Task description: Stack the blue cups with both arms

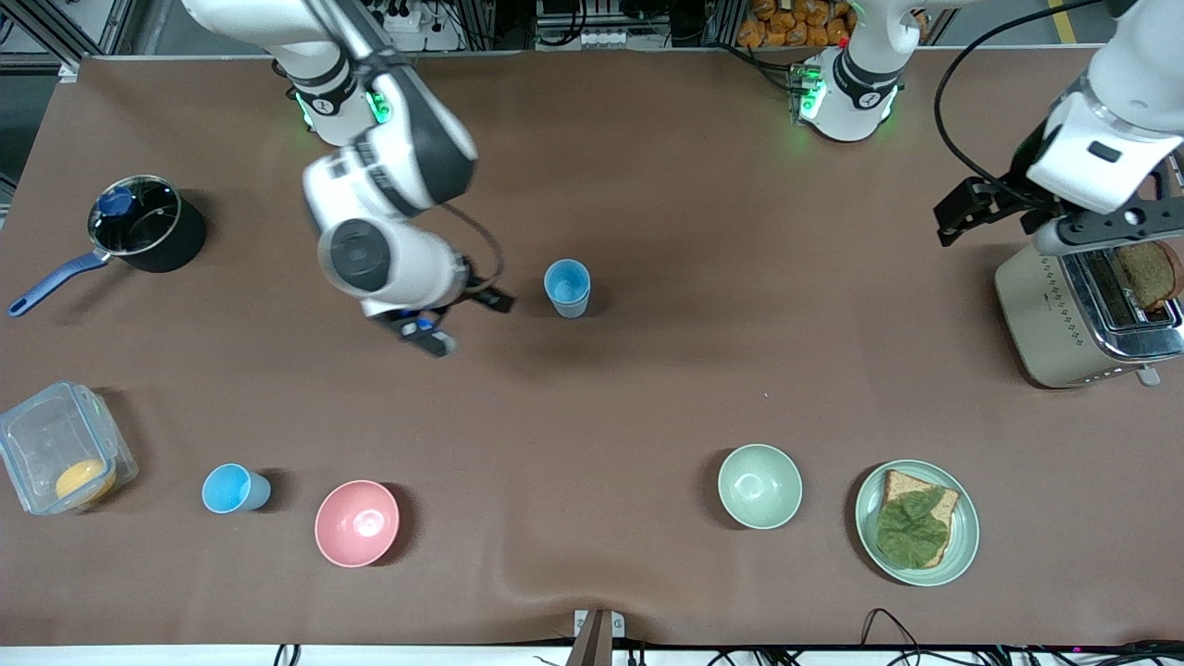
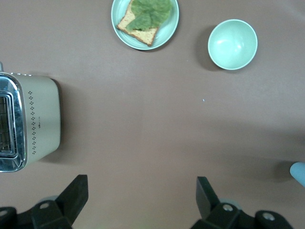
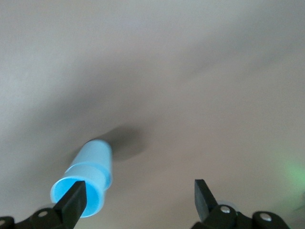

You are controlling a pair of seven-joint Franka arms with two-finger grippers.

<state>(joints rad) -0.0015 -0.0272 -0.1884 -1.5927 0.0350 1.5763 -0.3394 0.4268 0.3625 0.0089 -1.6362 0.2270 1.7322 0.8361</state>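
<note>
Two nested blue cups stand upright in the middle of the table. A bright sky-blue cup (image 1: 236,488) stands nearer the front camera, toward the right arm's end, between a clear box and the pink bowl. My right gripper (image 1: 427,335) is open and empty over the bare table beside the nested cups. In the right wrist view (image 3: 140,198) the nested cups show by one fingertip, outside the jaws. My left gripper (image 1: 962,213) is open and empty, up in the air by the toaster. In the left wrist view (image 2: 142,191) a cup's edge (image 2: 299,172) just shows.
A pink bowl (image 1: 357,523), a pale green bowl (image 1: 759,486) and a plate with bread and lettuce (image 1: 916,523) sit nearest the front camera. A toaster (image 1: 1082,310) holds bread at the left arm's end. A black pot (image 1: 148,225) and a clear box (image 1: 60,449) are at the right arm's end.
</note>
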